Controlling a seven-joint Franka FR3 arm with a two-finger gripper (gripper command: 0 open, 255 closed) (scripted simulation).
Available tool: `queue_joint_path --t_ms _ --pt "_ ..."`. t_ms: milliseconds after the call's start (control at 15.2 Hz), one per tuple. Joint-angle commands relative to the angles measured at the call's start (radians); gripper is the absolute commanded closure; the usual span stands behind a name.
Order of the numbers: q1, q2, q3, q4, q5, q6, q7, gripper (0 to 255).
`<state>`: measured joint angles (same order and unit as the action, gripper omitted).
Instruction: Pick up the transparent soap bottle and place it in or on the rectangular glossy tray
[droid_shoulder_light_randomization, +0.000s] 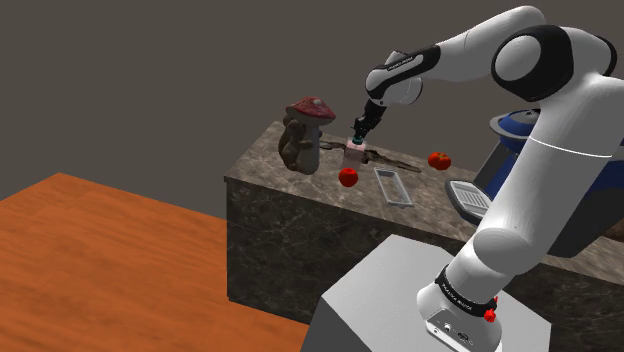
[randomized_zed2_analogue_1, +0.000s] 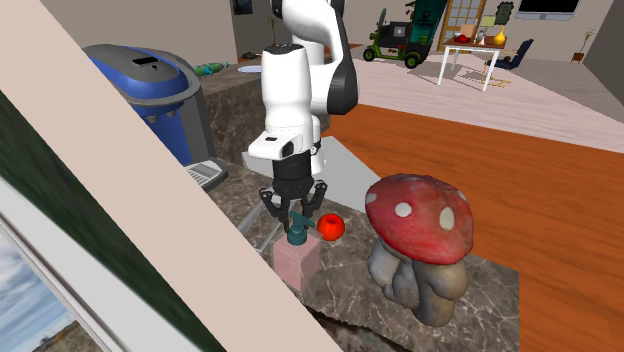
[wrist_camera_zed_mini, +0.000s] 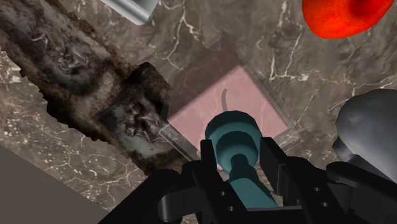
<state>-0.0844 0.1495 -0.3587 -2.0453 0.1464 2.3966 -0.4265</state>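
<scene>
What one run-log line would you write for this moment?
stage: grasp | gripper: around pump | bottle: upright on counter | tray: apart from bottle

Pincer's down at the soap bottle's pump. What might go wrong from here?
1. The pincer sits at the narrow teal pump, not the body of the soap bottle: it may slip or swing when lifted.
2. The red fruit lies close beside the bottle and might get knocked.
3. The tray is narrow; the bottle may tip there.
</scene>
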Motion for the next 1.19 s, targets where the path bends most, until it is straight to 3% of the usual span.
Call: queue_joint_path --t_ms 0,1122 --pt "0.001 0.001 0.001 -0.002 0.0 -0.001 0.0 255" --pt "0.008 -0.084 -0.007 0.119 -0.058 -0.198 0.047 255"
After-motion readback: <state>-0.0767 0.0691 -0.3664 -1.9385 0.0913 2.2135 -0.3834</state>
